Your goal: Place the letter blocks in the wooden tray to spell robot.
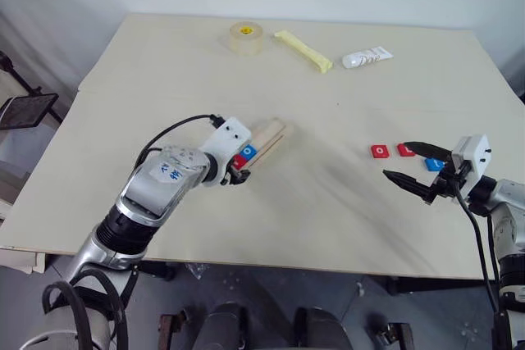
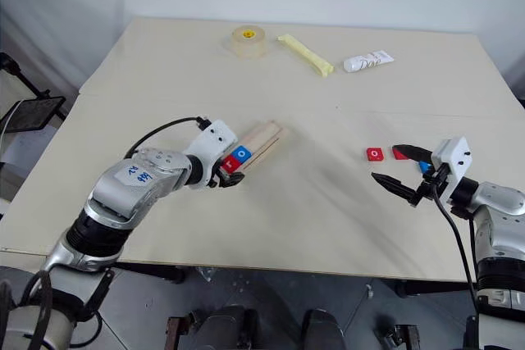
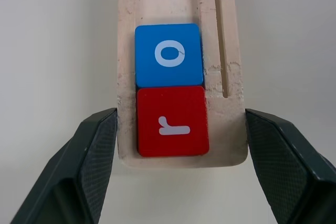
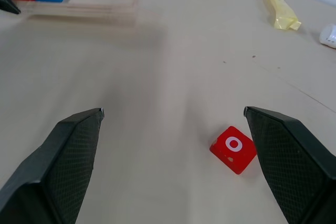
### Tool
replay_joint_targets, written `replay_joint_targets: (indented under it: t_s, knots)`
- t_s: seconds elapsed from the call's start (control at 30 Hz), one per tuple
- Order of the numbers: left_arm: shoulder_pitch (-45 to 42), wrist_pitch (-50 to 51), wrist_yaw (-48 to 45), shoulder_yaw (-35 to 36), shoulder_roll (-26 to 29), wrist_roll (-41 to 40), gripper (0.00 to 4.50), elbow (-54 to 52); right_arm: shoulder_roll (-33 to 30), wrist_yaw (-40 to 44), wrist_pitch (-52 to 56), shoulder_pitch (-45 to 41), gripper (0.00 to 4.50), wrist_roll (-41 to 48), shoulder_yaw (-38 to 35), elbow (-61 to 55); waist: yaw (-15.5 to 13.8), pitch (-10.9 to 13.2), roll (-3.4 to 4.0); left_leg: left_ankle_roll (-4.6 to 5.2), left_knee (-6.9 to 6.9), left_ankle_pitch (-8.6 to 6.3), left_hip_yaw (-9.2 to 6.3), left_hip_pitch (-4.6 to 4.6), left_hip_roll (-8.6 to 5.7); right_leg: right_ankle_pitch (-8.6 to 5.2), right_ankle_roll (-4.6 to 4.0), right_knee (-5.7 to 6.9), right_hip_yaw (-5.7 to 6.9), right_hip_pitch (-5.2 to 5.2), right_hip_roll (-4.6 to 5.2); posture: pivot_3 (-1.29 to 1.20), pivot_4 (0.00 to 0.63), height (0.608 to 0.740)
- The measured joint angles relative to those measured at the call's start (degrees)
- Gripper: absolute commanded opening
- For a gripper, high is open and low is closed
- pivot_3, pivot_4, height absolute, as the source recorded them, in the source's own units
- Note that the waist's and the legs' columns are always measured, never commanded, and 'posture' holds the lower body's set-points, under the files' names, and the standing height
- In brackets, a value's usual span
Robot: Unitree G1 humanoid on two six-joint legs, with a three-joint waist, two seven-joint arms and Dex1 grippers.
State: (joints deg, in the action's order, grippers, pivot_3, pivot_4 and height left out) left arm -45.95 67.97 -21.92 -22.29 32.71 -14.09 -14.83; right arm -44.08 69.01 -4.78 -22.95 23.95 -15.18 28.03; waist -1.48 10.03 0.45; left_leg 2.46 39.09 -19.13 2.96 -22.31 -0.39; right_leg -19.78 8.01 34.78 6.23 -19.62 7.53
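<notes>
At the wooden tray (image 3: 181,72): I am seeing it held above the pale table (image 1: 328,219), and I am placing everything else from it.
Tiles in the tray: a red r block (image 3: 171,121) is sitting at the tray's near end, with a blue o block (image 3: 168,54) touching it on the far side; the remaining groove is lying bare.
Left gripper (image 3: 181,163): I am watching its fingers standing apart, one on each side of the tray's near end, gripping it.
Right gripper (image 1: 416,163): it is hovering well to the right of the tray, jaws spread wide and holding nothing.
Loose tiles: a red o block (image 4: 233,149) is lying far right of the tray, between the right fingers in the wrist view; another red tile (image 1: 405,150) and a blue tile (image 1: 433,165) are lying just beyond it.
</notes>
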Motion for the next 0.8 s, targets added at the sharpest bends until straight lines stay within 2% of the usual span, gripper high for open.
replay_joint_targets:
  t_s: [0.17,0.33,0.67,0.8]
  knots:
    - [-1.7,-8.2,-8.8,-3.3,2.2,0.9,3.39,0.3,-0.4,0.0,-0.1,1.4,4.5,0.0,-1.4,-0.5,0.1,0.0,0.01,0.0,0.0,0.0,0.02,-0.01,0.01,0.0,0.0,0.0,0.07,-0.01,-0.02,0.0,0.15,0.74]
    - [-7.7,-18.4,-20.0,-7.5,3.1,2.9,3.39,6.5,-1.0,-0.2,-0.1,6.2,4.5,0.3,-4.1,-3.9,-0.2,0.0,0.01,0.02,0.02,0.0,0.07,-0.02,-0.03,0.0,0.0,0.01,0.31,-0.02,-0.01,0.0,0.15,0.74]
    - [-11.1,-25.7,-31.0,-7.0,0.0,3.0,3.39,13.2,-1.1,-3.6,1.3,16.4,4.5,2.2,-9.1,-12.6,0.0,0.1,0.03,0.04,0.03,0.02,0.11,-0.02,0.0,0.0,0.01,0.1,0.36,-0.07,-0.02,0.0,0.15,0.74]
    - [-13.0,-27.5,-35.9,-3.4,0.2,2.2,3.39,15.9,-1.0,-5.0,2.4,19.7,4.5,3.1,-10.5,-16.5,0.0,0.1,0.02,0.05,0.04,0.01,0.11,-0.01,-0.01,0.0,0.01,0.11,0.36,-0.07,-0.01,0.0,0.15,0.74]
